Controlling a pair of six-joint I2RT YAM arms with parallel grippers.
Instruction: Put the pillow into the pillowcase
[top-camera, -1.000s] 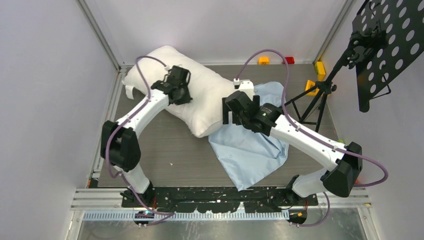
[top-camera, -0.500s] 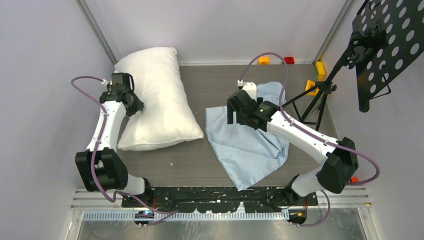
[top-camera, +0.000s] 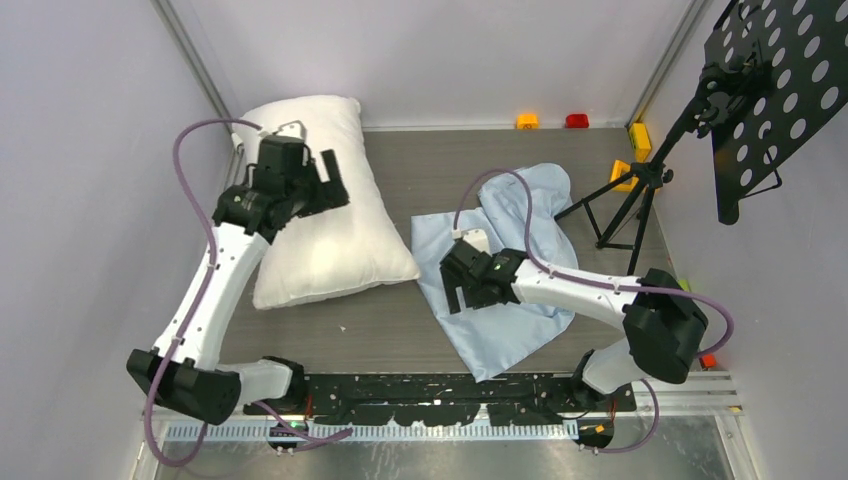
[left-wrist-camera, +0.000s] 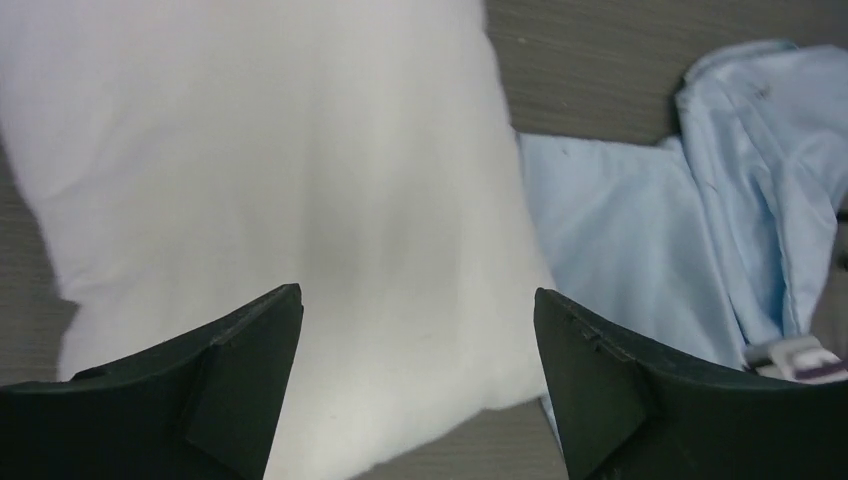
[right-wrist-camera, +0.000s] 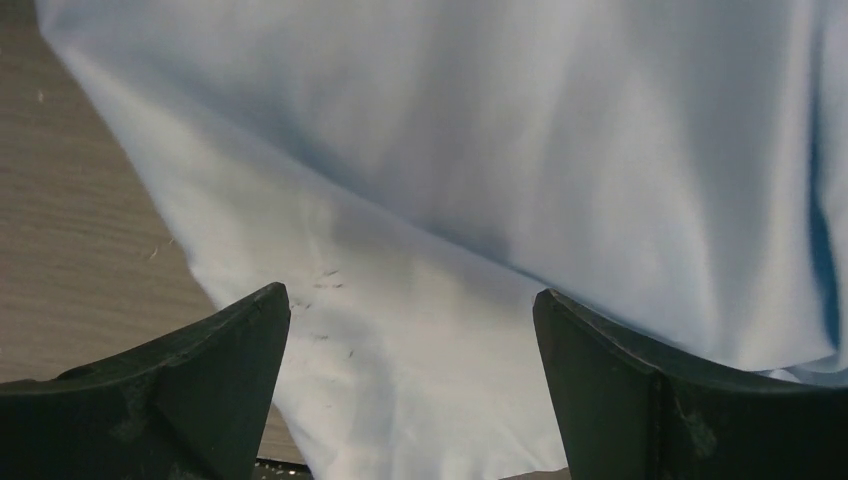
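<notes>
Both spread wide, the left tool (top-camera: 335, 182) hovers over the pillow (top-camera: 330, 235) and the right tool (top-camera: 455, 300) over the pillowcase (top-camera: 510, 335), where it should pinch only the top layer.

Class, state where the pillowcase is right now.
In the top view, the pillowcase lies on the right half of the table, immediately right of the pillow, beneath the open right gripper.

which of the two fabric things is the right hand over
The light blue pillowcase, the thin wrinkled one; the open right hand is over it. The plump white pillow lies under the left hand.
</notes>
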